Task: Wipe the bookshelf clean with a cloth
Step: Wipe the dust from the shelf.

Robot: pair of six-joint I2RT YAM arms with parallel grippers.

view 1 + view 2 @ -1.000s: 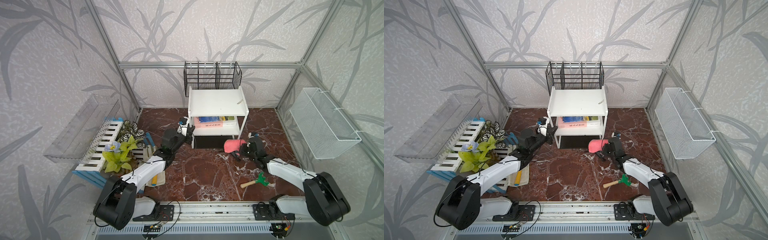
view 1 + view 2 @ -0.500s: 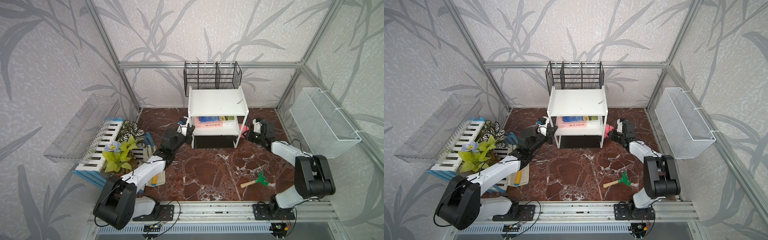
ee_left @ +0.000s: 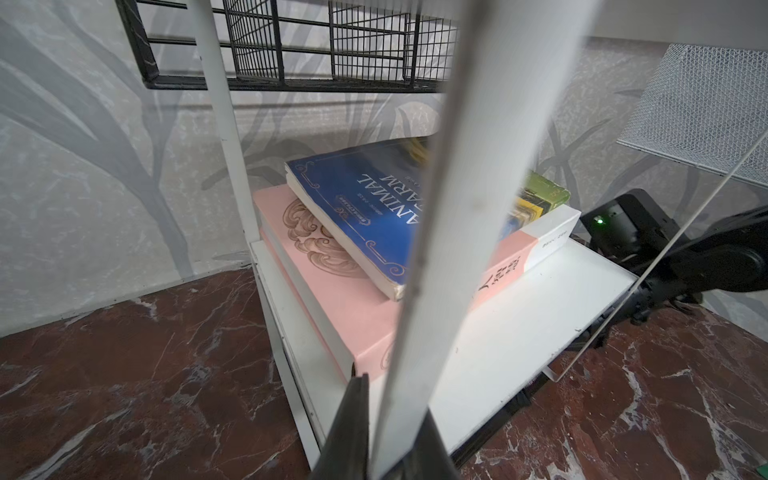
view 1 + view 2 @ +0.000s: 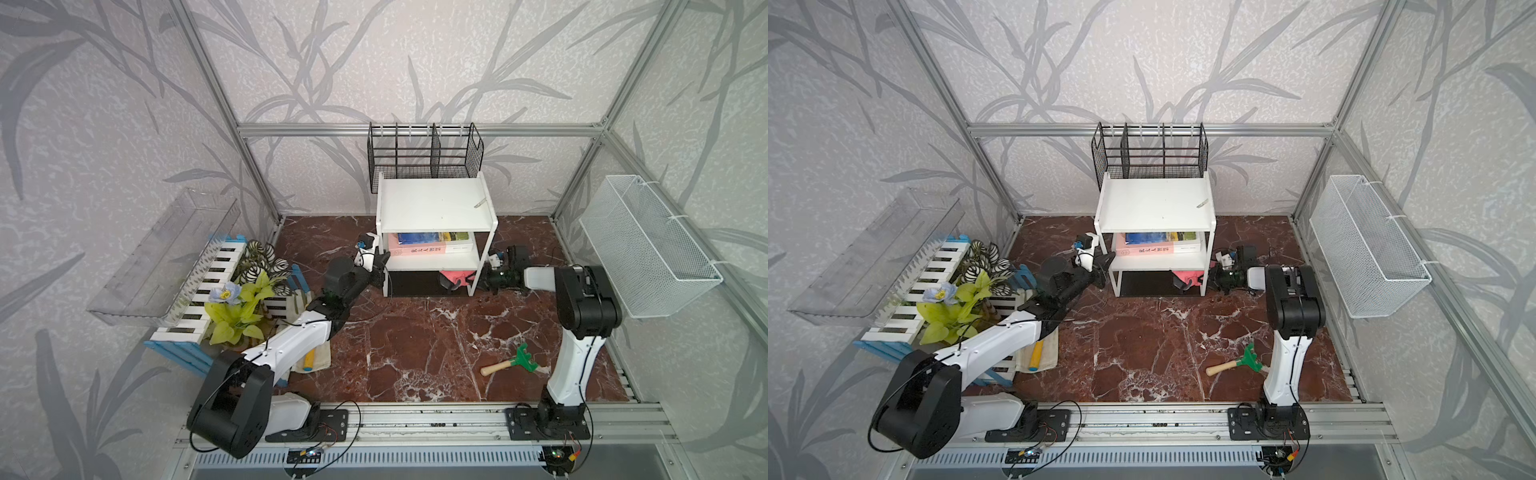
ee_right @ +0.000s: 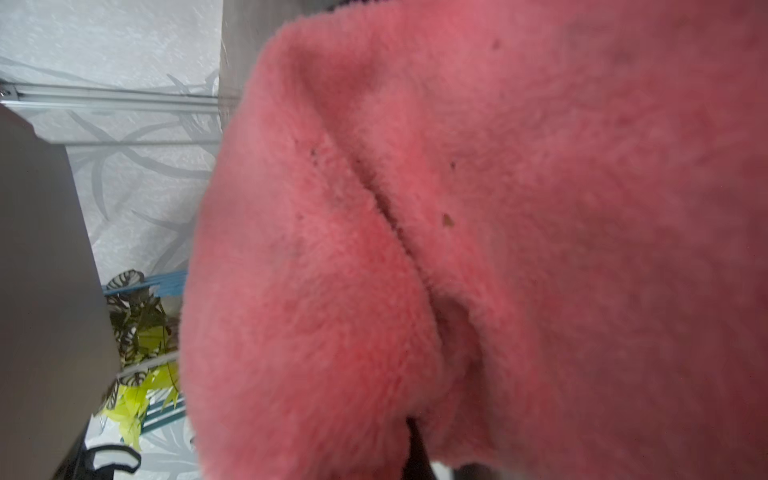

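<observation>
The left gripper [image 4: 380, 271] has jaws clamped on a front post of the bookshelf [image 4: 434, 203] at the back of the worktop [image 4: 415, 332], while the right gripper [image 4: 482, 281], jaws clenched on the cloth [image 4: 455, 276], reaches into the bottom tier.

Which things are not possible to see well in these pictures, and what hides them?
- Right gripper: right wrist view, hidden by pink fluffy cloth; both top views, partly under white three-tier bookshelf.
- Bookshelf's black bottom panel: both top views, mostly under the boards.
- Small grey scrap on top board: too small to identify.
</observation>
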